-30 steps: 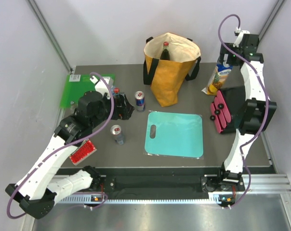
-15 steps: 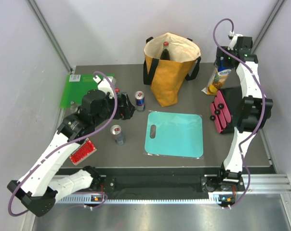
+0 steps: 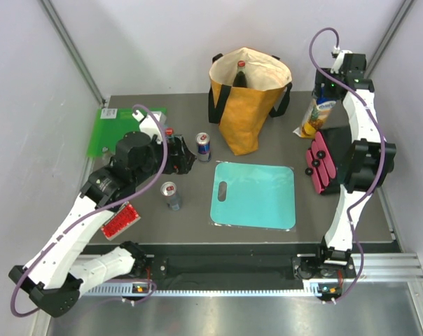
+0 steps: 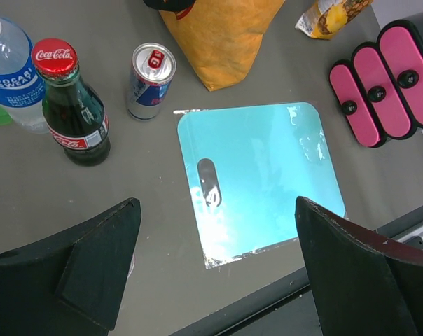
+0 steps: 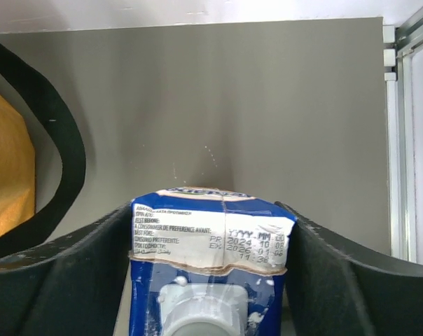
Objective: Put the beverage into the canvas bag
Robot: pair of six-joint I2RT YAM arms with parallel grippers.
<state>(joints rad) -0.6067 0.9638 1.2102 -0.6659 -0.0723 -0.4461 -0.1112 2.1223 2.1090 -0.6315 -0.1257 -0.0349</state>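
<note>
Canvas bag [image 3: 248,105] stands upright and open-mouthed at the back of the worktop [image 3: 197,210], with a dark bottle [image 3: 240,73] already upright inside it. The juice carton [image 3: 316,112] stands on the worktop to the right of the bag, near its right handle but apart from it.

The right end effector [image 5: 211,210] is over the carton top, one finger [image 5: 64,273] on each side and tight against the carton walls. Can't tell if it's clamped or just touching.

The left end effector [image 4: 218,280] is spread wide, holds nothing, and hangs left of and in front of the bag. Left wrist view:
- The cola bottle [image 4: 71,105] and water bottle [image 4: 12,77] are left of the bag.
- The blue-silver can [image 4: 150,80] is just beside the bag's lower left corner.
- The teal cutting board [image 4: 257,178] lies flat in front of the bag.
- The pink ridged object [image 4: 383,84] is to the right of and in front of the bag.

A second can [image 3: 171,194] stands further in front and left of the bag.
</note>
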